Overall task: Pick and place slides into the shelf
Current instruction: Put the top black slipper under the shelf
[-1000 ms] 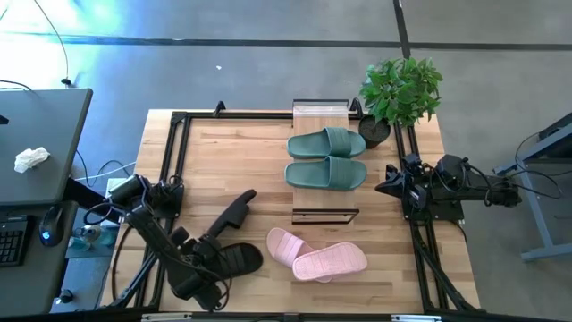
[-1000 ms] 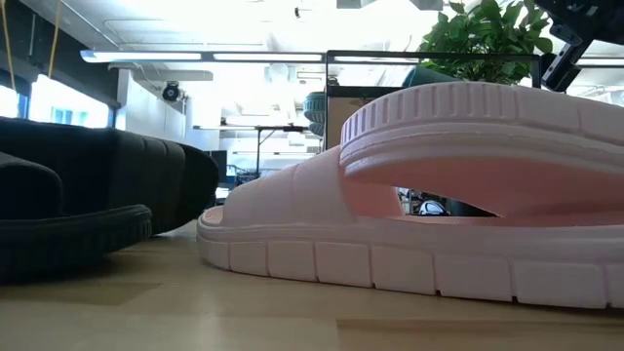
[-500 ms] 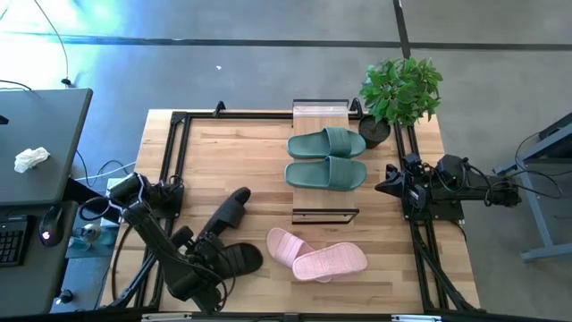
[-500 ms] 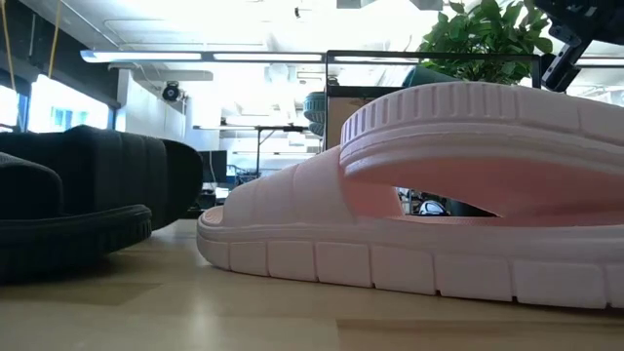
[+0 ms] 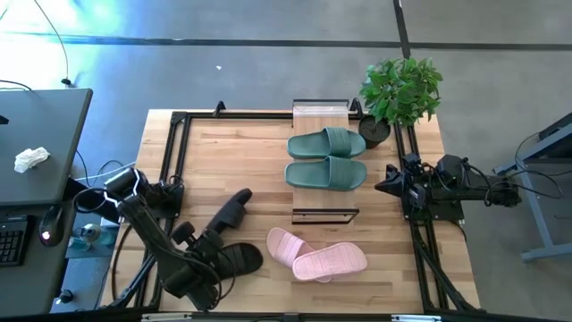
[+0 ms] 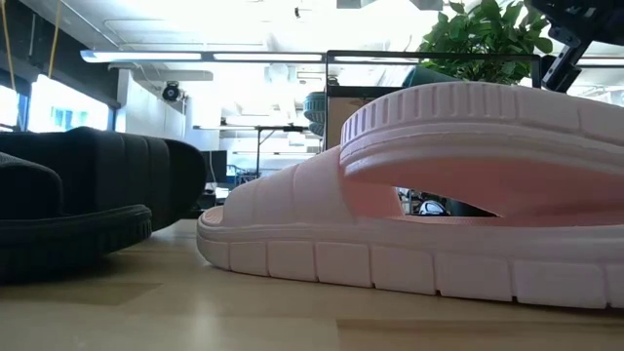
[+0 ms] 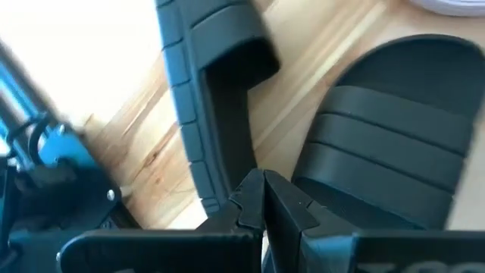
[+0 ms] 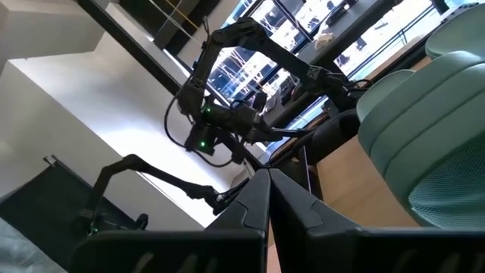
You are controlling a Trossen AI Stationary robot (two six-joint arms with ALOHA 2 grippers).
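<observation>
My left gripper [image 5: 213, 240] [image 7: 261, 199] is shut at the near-left of the table, above one end of a black slide [image 5: 230, 210] [image 7: 198, 98] that stands on its side edge. The second black slide [image 5: 236, 259] [image 7: 394, 144] lies flat beside it. The pink pair [image 5: 317, 255] [image 6: 419, 195] lies near the table's near edge, one slide overlapping the other. The green pair [image 5: 326, 158] [image 8: 432, 136] lies side by side on the shelf [image 5: 320, 114]. My right gripper [image 5: 386, 186] [image 8: 267, 182] waits shut, right of the shelf. My left gripper has its shut fingers above the near end of the tipped black slide's sole [image 7: 216, 199], clear of it. The fingers come slanting from the near-left, roughly along the slide. The slide rests on the table on its side edge.
A potted plant [image 5: 400, 89] stands at the shelf's far-right corner. A black metal frame [image 5: 179, 143] runs along the table's edges. Bare wood [image 5: 232, 156] lies left of the shelf. A desk with a keyboard [image 5: 27, 161] stands beyond the table's left edge.
My left arm rose a little. The tipped black slide's far end shifted slightly left, still on its side edge. Nothing else moved.
</observation>
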